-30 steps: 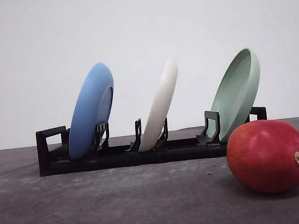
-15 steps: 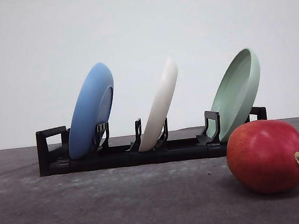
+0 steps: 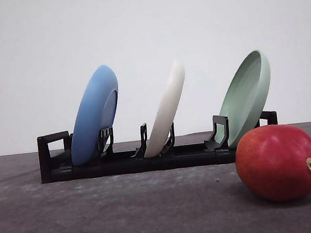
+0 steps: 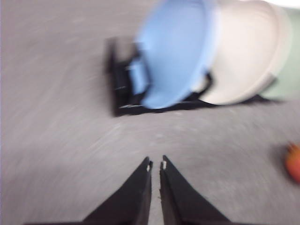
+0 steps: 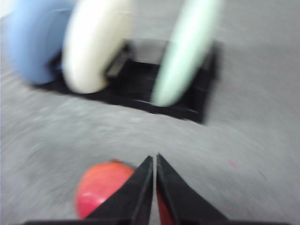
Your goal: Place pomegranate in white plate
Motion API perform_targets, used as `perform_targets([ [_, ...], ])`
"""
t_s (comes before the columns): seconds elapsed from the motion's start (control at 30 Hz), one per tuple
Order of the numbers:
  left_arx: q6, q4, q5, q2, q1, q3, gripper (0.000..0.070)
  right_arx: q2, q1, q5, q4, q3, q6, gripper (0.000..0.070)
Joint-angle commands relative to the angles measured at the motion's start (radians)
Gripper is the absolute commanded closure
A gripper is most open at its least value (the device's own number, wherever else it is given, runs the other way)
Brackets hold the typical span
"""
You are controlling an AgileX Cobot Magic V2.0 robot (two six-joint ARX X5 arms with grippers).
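The pomegranate (image 3: pixel 278 162) is a smooth red fruit lying on the grey table at the front right, its tan stem spot facing right. It also appears as a red blur, the pomegranate (image 5: pixel 101 188), just beside my right gripper (image 5: pixel 154 159), which is shut and empty above the table. The white plate (image 3: pixel 167 110) stands on edge in the middle slot of the black rack (image 3: pixel 132 159); the white plate (image 4: pixel 246 56) looks blurred in the left wrist view. My left gripper (image 4: pixel 156 164) is shut, empty, in front of the rack's blue-plate end.
A blue plate (image 3: pixel 94 115) leans in the rack's left slot and a pale green plate (image 3: pixel 247 96) in its right slot, close behind the fruit. Grey table stretches in front of the rack.
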Motion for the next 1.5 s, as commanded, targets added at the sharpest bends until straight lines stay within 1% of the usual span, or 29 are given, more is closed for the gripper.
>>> perform_targets([
  [0.0, 0.196, 0.025, 0.000, 0.014, -0.032, 0.019, 0.0686, 0.003, 0.027, 0.005, 0.024, 0.012, -0.070, 0.0694],
  [0.07, 0.309, 0.041, 0.000, 0.026, -0.063, 0.019, 0.0684, 0.003, 0.049, 0.005, 0.039, 0.012, -0.102, 0.0694],
  [0.1, 0.335, 0.049, 0.000, 0.030, -0.074, 0.019, 0.0684, 0.003, 0.054, 0.005, 0.046, 0.012, -0.113, 0.0694],
  [0.13, 0.345, 0.055, 0.000, 0.033, -0.082, 0.019, 0.0684, 0.003, 0.056, 0.005, 0.051, 0.012, -0.119, 0.0694],
  [0.27, 0.336, 0.056, 0.001, 0.037, -0.092, 0.019, 0.0680, 0.002, 0.056, 0.005, 0.062, 0.012, -0.123, 0.0693],
  [0.3, 0.331, 0.056, 0.005, 0.037, -0.092, 0.019, 0.0643, 0.002, 0.056, 0.005, 0.063, 0.012, -0.123, 0.0682],
  [0.33, 0.323, 0.056, 0.013, 0.037, -0.092, 0.019, 0.0564, 0.002, 0.056, 0.005, 0.064, 0.012, -0.123, 0.0637],
  [0.4, 0.296, 0.056, 0.031, 0.036, -0.092, 0.019, 0.0349, 0.002, 0.056, 0.005, 0.064, 0.012, -0.122, 0.0488],
  [0.43, 0.282, 0.056, 0.037, 0.036, -0.092, 0.019, 0.0277, 0.002, 0.056, 0.005, 0.064, 0.012, -0.122, 0.0421],
  [0.47, 0.272, 0.056, 0.041, 0.036, -0.093, 0.019, 0.0258, 0.002, 0.056, 0.005, 0.064, 0.012, -0.122, 0.0384],
  [0.5, 0.265, 0.057, 0.042, 0.036, -0.095, 0.019, 0.0266, 0.002, 0.056, 0.005, 0.065, 0.012, -0.121, 0.0375],
  [0.7, 0.260, 0.067, 0.045, 0.039, -0.117, 0.019, 0.0268, 0.002, 0.056, 0.004, 0.074, 0.012, -0.119, 0.0375],
  [0.9, 0.258, 0.153, 0.057, 0.100, -0.196, 0.019, 0.0268, 0.002, 0.056, -0.009, 0.074, 0.012, -0.119, 0.0375],
  [1.1, 0.241, 0.325, 0.047, 0.242, -0.300, 0.019, 0.0268, 0.002, 0.056, -0.011, 0.074, 0.012, -0.119, 0.0375],
  [1.17, 0.228, 0.390, 0.029, 0.297, -0.334, 0.019, 0.0268, 0.002, 0.056, -0.011, 0.074, 0.012, -0.119, 0.0375],
  [1.37, 0.223, 0.607, -0.044, 0.475, -0.435, 0.020, 0.0271, 0.002, 0.056, -0.010, 0.073, 0.012, -0.120, 0.0375],
  [1.47, 0.198, 0.726, -0.078, 0.565, -0.479, 0.021, 0.0271, 0.002, 0.056, -0.010, 0.073, 0.012, -0.120, 0.0375],
])
